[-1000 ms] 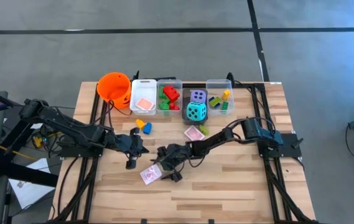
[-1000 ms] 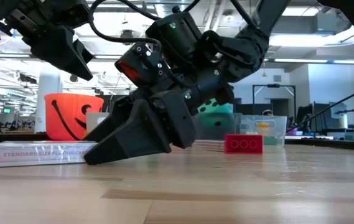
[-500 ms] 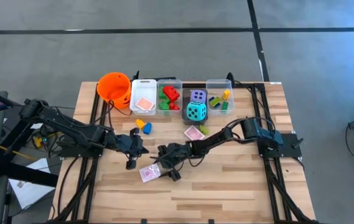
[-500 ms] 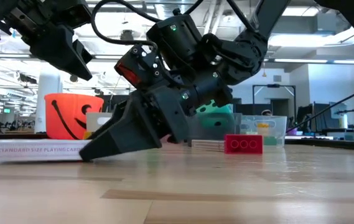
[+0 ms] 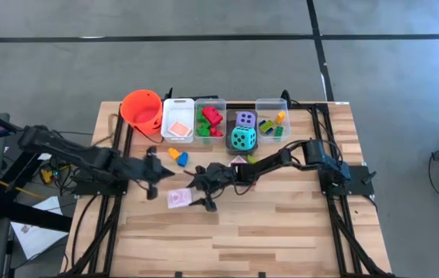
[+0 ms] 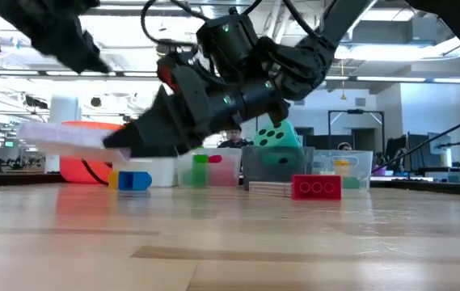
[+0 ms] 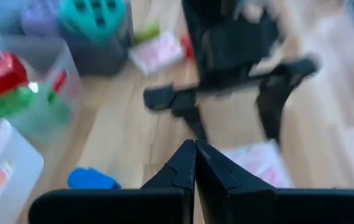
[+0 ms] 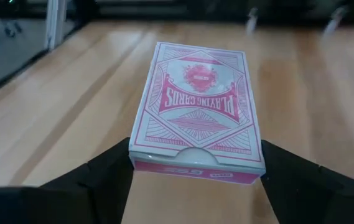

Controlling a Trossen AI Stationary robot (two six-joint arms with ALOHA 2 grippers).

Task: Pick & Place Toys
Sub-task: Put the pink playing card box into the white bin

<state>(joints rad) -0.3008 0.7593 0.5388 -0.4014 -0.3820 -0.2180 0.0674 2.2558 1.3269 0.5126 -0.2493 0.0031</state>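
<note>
Near the tabletop's [image 5: 281,232] centre, the right end effector [image 5: 196,194] clamps the pink card pack [image 5: 178,198], lifted off the wood. The left end effector [image 5: 151,188], fully closed and empty, sits just beside; near edge unobstructed.

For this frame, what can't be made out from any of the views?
- Left gripper in the low view: motion-blurred and cut off by the top edge.
- Pack of cards in the low view: a pale smear, its print unreadable.
- Left wrist view: blurred throughout, so the bin contents are only colour patches.
- Loose card in the high view: partly hidden under the right arm.
</note>
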